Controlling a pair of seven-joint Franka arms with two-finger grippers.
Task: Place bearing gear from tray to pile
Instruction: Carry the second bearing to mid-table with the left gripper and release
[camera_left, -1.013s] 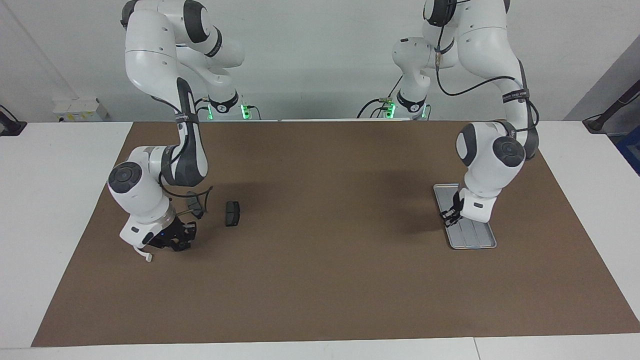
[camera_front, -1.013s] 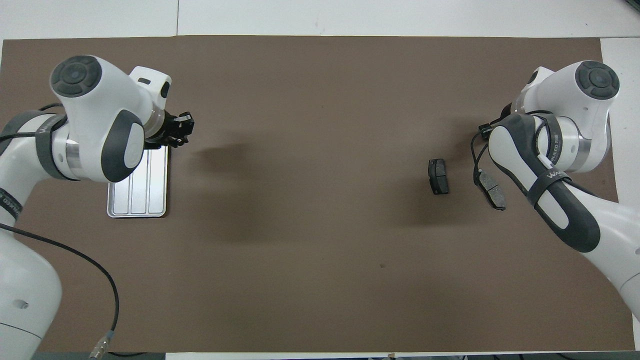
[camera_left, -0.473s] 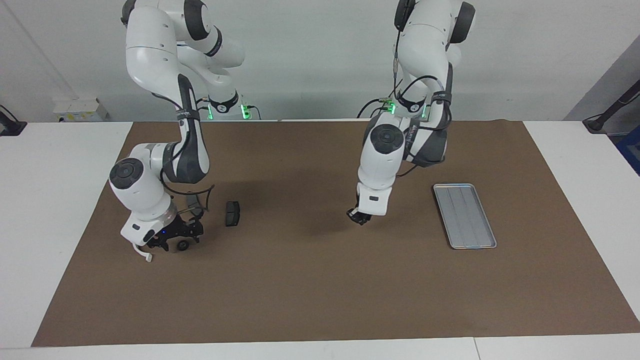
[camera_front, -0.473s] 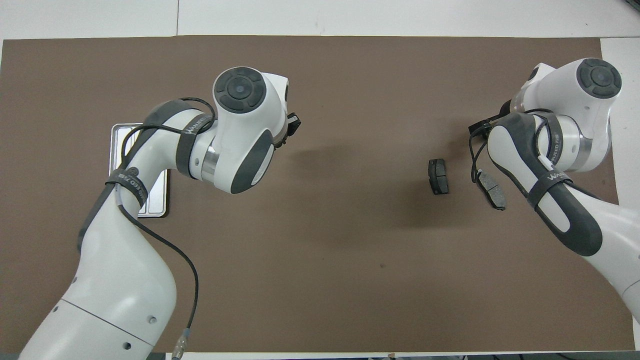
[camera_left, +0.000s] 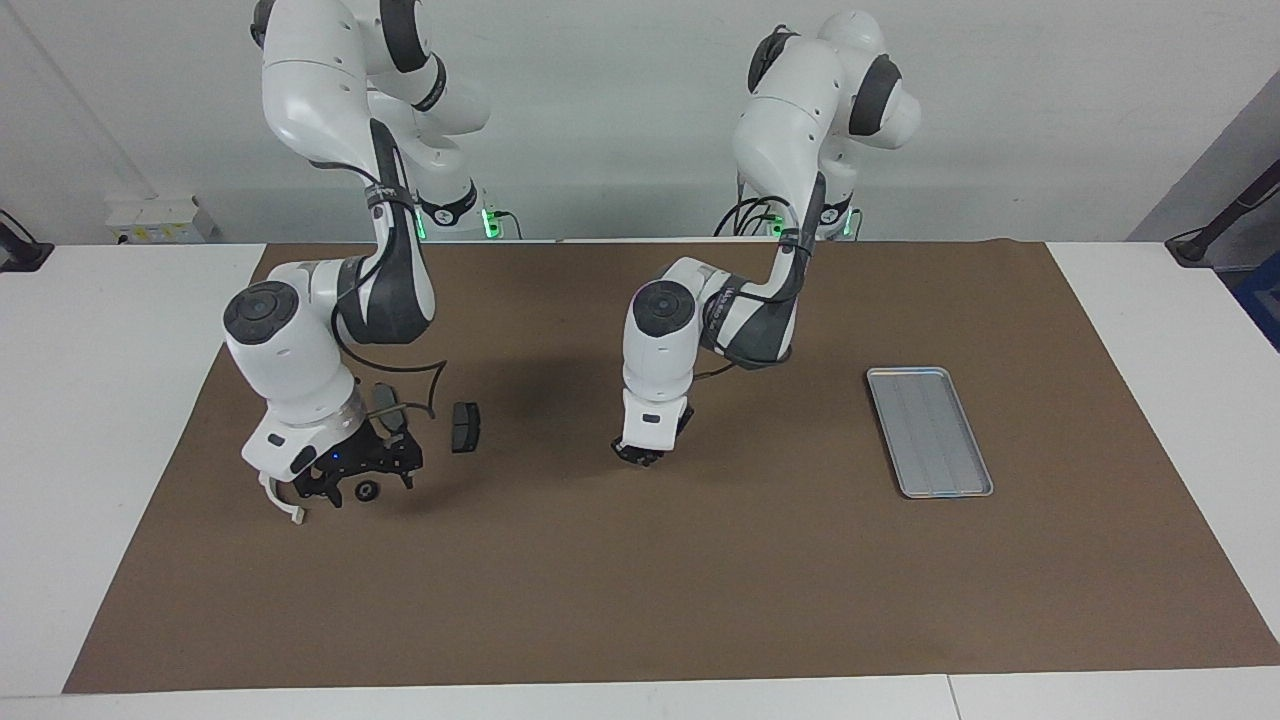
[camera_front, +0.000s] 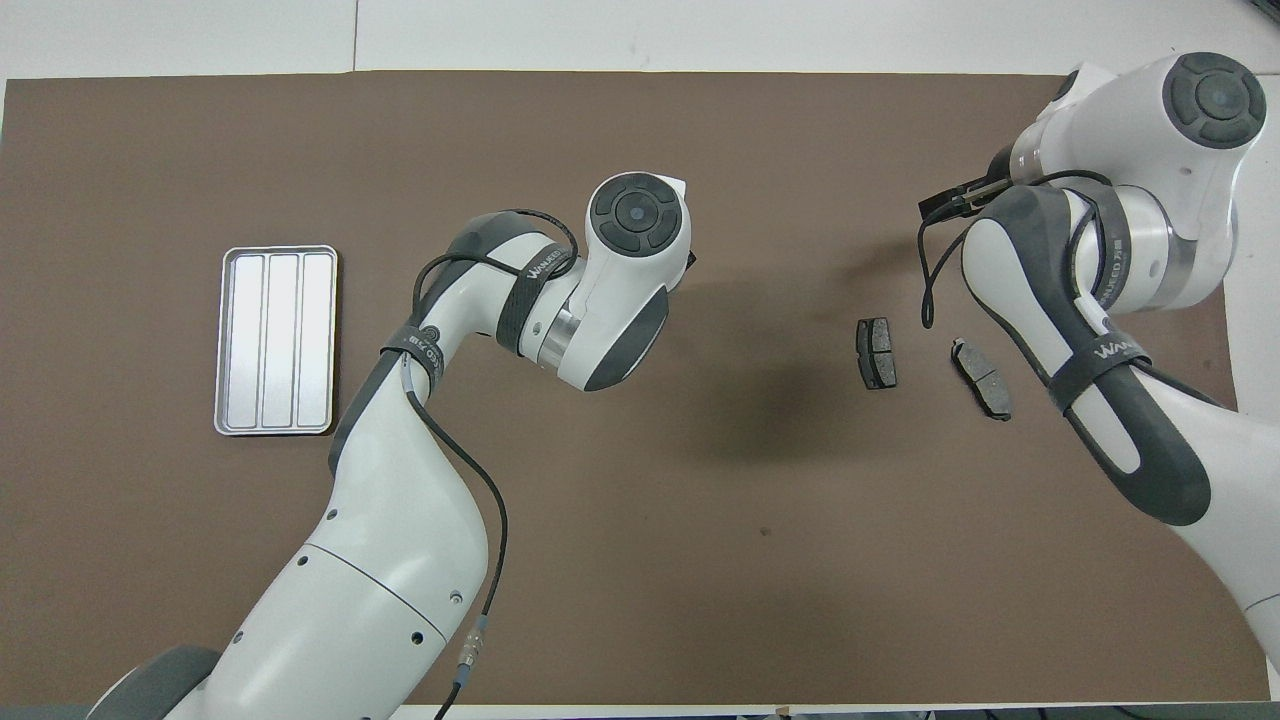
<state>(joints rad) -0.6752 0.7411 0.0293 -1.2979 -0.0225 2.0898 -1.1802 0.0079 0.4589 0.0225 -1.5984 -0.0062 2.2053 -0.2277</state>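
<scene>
A small dark bearing gear (camera_left: 367, 491) lies on the brown mat at the right arm's end, beside a white half-ring piece (camera_left: 283, 505) and two dark brake-pad plates (camera_left: 465, 427) (camera_left: 386, 404) of the pile. My right gripper (camera_left: 360, 479) hangs just over the gear, open, fingers apart from it. The silver ridged tray (camera_left: 930, 430) at the left arm's end holds nothing. Over the mat's middle, my left gripper (camera_left: 640, 456) is low and shut; I cannot see anything between its tips. In the overhead view only my left gripper is mostly hidden under its wrist.
From overhead, the tray (camera_front: 275, 340) and the two plates (camera_front: 876, 352) (camera_front: 982, 378) lie at the mat's two ends. The brown mat (camera_left: 700, 580) covers most of the white table. A grey box (camera_left: 160, 218) sits by the wall.
My right gripper opened, left the gear on the mat and rose a little. My left arm swung from over the tray to the mat's middle, uncovering the tray.
</scene>
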